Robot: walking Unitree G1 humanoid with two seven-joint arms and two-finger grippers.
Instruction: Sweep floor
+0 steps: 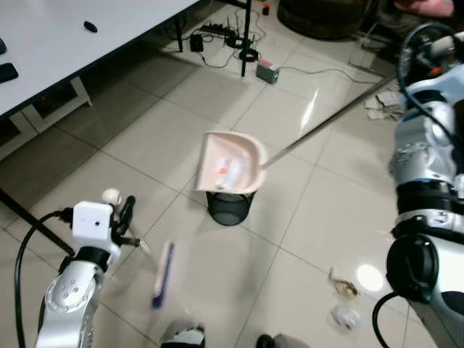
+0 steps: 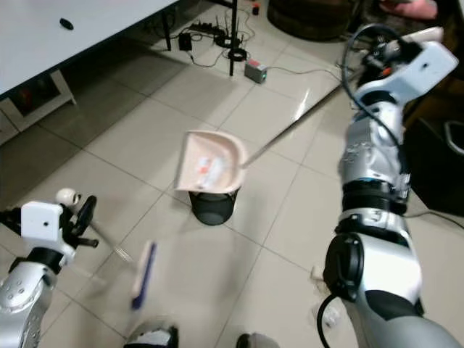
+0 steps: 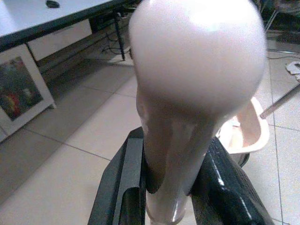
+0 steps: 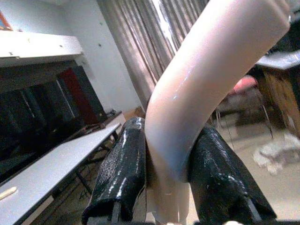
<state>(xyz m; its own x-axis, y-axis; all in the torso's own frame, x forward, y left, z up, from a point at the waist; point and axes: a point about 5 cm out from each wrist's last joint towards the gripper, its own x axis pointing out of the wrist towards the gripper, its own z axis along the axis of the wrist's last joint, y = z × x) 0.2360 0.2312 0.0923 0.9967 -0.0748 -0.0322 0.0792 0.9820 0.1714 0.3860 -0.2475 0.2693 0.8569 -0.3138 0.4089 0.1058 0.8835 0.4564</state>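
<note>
My left gripper (image 1: pixel 125 217) is shut on the broom's pale pink handle (image 3: pixel 187 108), just under its round knob. The blurred blue broom head (image 1: pixel 163 274) rests on the tiles in front of my feet. A pink dustpan (image 1: pixel 230 163) with bits of litter in it hangs tilted over a black mesh wastebasket (image 1: pixel 230 207). Its long metal handle (image 1: pixel 326 123) runs up to the right, where my right gripper (image 4: pixel 166 178) is shut on its curved pink grip. Crumpled scraps (image 1: pixel 345 299) lie on the floor near my right side.
A white table (image 1: pixel 72 43) stands at the left, its dark leg (image 1: pixel 29 217) close to my left arm. Cables, a power strip (image 1: pixel 217 30) and a small box (image 1: pixel 267 70) lie at the back. Papers (image 1: pixel 383 106) are at the far right.
</note>
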